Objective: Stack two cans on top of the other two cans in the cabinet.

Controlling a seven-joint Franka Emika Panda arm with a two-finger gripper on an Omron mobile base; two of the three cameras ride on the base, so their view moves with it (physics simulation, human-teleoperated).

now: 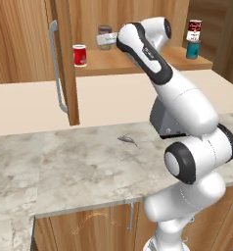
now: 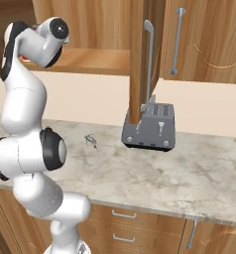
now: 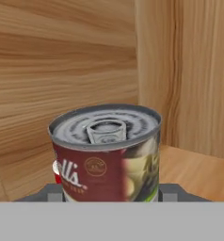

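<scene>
In the left base view my gripper [image 1: 106, 40] reaches into the cabinet [image 1: 133, 62] and is shut on the grey metal can [image 1: 104, 33] above the back of the wooden shelf. The hand view has that can [image 3: 107, 150] close up, with its grey lid and red and greenish label, between my fingertips [image 3: 169, 191]. Whether its base touches the shelf I cannot tell. The all-red can [image 1: 80, 55] stands on the shelf to the left of it. At the shelf's right end the red-over-white can [image 1: 194, 30] stands on top of the teal can [image 1: 192, 49].
The open cabinet door [image 1: 65, 59] with its grey bar handle [image 1: 55, 63] stands left of the shelf. A grey toaster [image 2: 149, 127] sits on the marble counter [image 1: 64, 171] under the cabinet. A small dark object [image 1: 128, 140] lies on the counter.
</scene>
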